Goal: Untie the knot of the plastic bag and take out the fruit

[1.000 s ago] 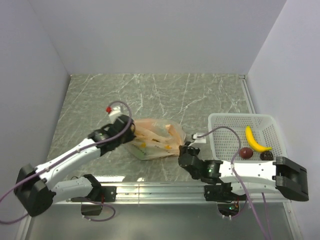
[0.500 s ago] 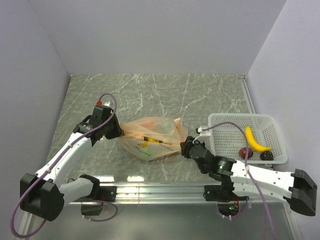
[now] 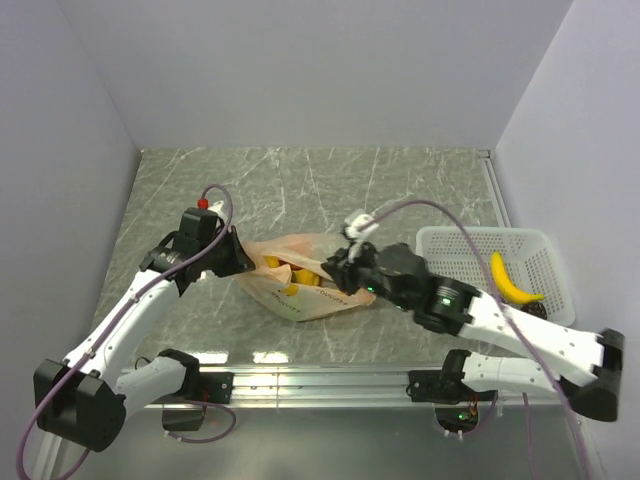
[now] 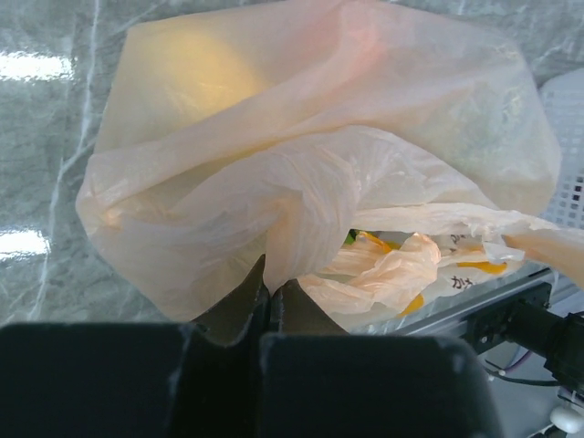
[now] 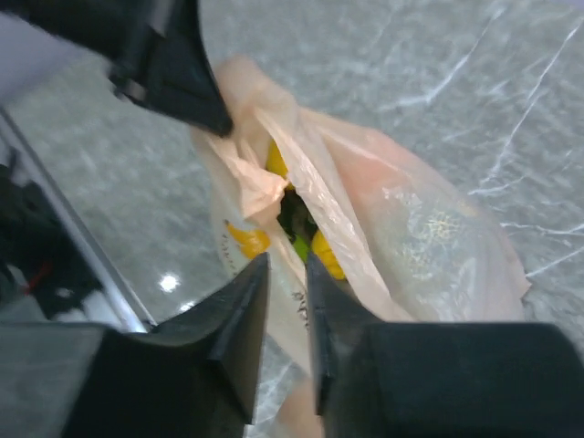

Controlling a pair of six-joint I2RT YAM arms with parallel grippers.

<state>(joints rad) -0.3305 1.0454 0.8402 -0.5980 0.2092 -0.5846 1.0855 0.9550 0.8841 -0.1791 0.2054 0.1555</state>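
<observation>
1. The bag [image 3: 300, 300] lies close to the near edge of the counter [image 3: 300, 190], about at its middle. Its long axis runs along that edge.
2. The left gripper [image 4: 267, 285] is closed on a fold of film at the bag's left end, and the fold is pinched tight between the fingers.
3. The right gripper [image 5: 286, 265] is held over the right half of the bag. Its fingers are almost together, with only a narrow slit, and the bag's film is seen through it.
4. The mouth [image 5: 294, 219] is seen open as a long slit, which runs from the left gripper toward the right one. Nothing tied is made out there.
5. The fruit [image 5: 324, 254], yellow and green pieces, is seen inside the slit, just ahead of the right fingertips and lower than them.
6. The right arm is judged the nearer one and the only free one. A wider opening of its fingers and a reach along the slit are probably needed.
</observation>
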